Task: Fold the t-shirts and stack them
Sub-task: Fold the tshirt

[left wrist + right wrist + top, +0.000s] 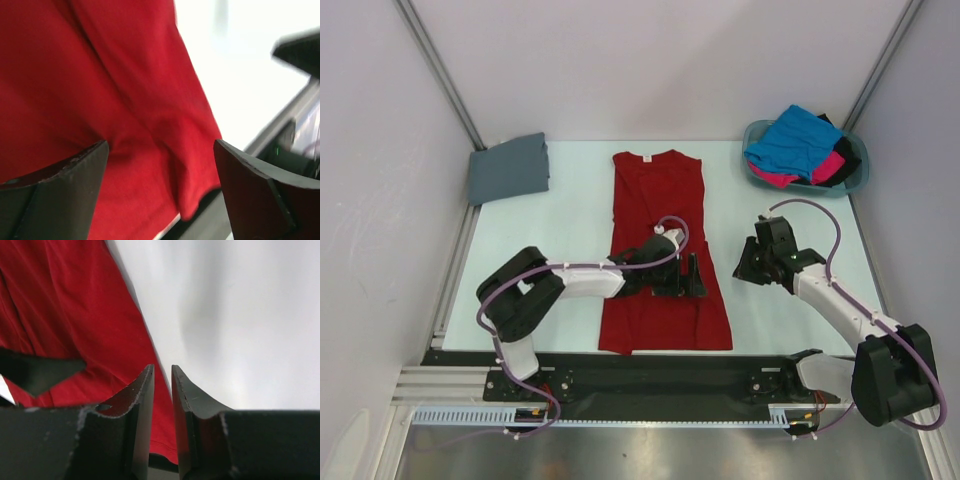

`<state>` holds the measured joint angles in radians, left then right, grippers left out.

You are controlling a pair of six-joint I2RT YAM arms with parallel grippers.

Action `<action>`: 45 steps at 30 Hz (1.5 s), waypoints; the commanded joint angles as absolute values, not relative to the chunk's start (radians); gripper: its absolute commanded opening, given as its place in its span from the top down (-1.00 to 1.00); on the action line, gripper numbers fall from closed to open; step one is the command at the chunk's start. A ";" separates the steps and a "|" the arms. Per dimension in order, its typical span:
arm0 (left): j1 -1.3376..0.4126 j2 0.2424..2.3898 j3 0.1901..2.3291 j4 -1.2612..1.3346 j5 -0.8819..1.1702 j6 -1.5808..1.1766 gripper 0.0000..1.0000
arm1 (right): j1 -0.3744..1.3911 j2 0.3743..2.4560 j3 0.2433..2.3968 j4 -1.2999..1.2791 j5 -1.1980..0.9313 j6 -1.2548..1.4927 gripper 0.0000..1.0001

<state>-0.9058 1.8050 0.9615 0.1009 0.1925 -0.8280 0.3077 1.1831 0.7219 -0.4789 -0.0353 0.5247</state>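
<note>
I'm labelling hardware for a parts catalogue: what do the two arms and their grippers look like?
Both arms have white link sections with bulky black joint housings and a lilac cable looping along each. The left gripper and right gripper are black, with flat, wedge-shaped fingers scuffed pale along the edges.

In the top external view, the left gripper (682,275) covered the middle of the deep red t-shirt (655,190), and the black t-shirt (844,160) showed only as a sliver under the bright blue t-shirt (792,138) in the teal basket (857,183). The left wrist view was blurred, its right edge cutting off a dark shape at upper right (300,50). The right wrist view's left edge cut off the red cloth.
</note>
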 commanded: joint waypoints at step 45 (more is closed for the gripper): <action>-1.075 1.750 0.893 0.186 0.271 -0.876 0.99 | 0.387 1.068 0.675 -0.500 -0.002 0.577 0.48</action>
<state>-1.0592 1.8000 0.8539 0.2134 0.2665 -0.8883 0.3843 1.0878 0.6846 -0.5045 -0.0151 0.5758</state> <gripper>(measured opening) 0.007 0.261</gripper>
